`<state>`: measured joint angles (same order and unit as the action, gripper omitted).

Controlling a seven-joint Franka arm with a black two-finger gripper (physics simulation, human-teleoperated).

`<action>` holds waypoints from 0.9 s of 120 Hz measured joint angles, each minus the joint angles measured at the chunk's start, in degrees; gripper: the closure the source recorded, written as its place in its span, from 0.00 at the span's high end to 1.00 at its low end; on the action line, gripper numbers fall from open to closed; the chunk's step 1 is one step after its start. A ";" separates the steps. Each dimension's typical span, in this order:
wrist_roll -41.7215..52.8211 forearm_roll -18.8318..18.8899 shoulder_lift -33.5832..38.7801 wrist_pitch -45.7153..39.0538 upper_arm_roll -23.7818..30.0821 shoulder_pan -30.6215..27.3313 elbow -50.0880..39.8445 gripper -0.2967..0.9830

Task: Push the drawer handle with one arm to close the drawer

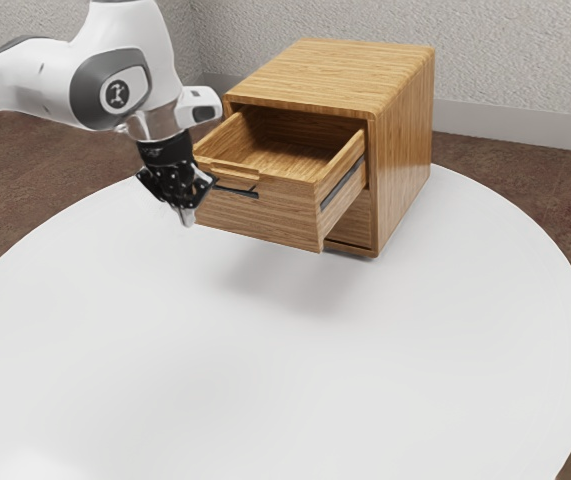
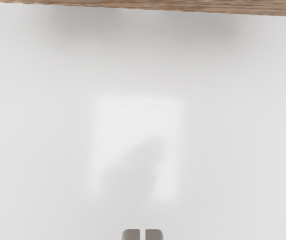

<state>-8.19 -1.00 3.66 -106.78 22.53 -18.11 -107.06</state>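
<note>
drawer (image 1: 265, 218) open, just to the exterior view's right of the tool (image 1: 186, 217), fingertips together

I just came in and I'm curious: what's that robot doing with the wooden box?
The robot means to push the drawer closed. Right now the drawer sticks out of the wooden cabinet, wide open. The black gripper hangs in front of it, over the white table, with its fingers close together and nothing held between them. It doesn't seem to be touching the drawer, so the pushing probably comes next.
</note>
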 joint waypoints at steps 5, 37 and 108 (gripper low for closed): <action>-0.12 0.05 -0.06 -0.40 -0.01 0.31 0.54 0.16; -0.77 2.80 -3.69 -1.38 -0.03 1.26 5.04 0.15; -1.39 9.39 -13.11 -0.45 -0.64 4.79 14.23 0.15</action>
<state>-9.59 8.39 -9.44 -107.23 21.89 -13.32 -92.84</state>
